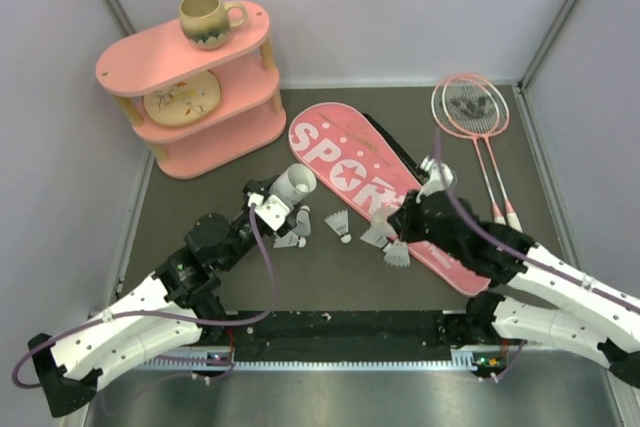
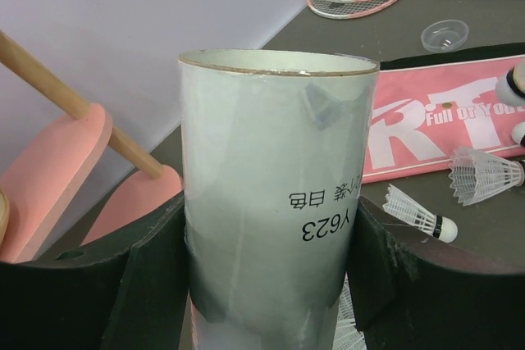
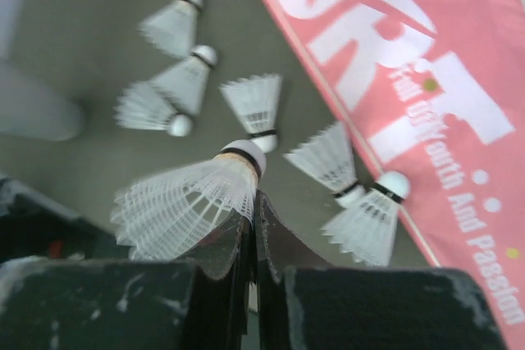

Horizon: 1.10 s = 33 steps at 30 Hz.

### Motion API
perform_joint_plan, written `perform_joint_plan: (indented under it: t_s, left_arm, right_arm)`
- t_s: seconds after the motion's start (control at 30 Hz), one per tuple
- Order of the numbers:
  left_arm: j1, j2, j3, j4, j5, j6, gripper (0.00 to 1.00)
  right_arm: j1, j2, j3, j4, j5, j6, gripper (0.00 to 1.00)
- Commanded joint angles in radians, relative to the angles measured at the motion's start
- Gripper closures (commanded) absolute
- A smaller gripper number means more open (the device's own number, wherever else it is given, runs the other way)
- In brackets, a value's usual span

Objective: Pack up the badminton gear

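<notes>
Your right gripper (image 3: 253,206) pinches a shuttlecock (image 3: 189,198) by its feathers, jaws pressed together; left gripper (image 2: 271,284) clasps the tube (image 2: 275,161). Likely loading step: next, align cork with tube mouth.

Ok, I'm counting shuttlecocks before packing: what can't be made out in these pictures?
- Inside of the tube: left wrist view, its own wall hides it.
- Part of the bag: top view, the right arm covers it.
</notes>
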Motion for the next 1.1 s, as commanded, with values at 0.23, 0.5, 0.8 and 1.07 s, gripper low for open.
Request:
perform_joint_plan:
  t_s: [0.23, 0.5, 0.8, 1.07]
  left_arm:
    - [0.003, 0.025, 0.009, 0.045, 0.143, 0.002, 0.74]
    - [0.001, -0.007, -0.003, 0.039, 0.241, 0.010, 0.75]
    - [0.001, -0.024, 0.001, 0.032, 0.328, 0.000, 0.75]
    - [0.000, -0.026, 0.001, 0.030, 0.338, -0.006, 0.75]
  right_arm:
    - [-0.140, 0.119, 0.452, -0.003, -0.720, -0.084, 1.00]
    - [-0.148, 0.276, 0.679, -0.116, -0.677, -0.144, 1.00]
    - [-0.160, 0.390, 0.722, -0.138, -0.711, -0.156, 1.00]
    - [-0.172, 0.471, 0.731, -0.107, -0.783, -0.179, 0.82]
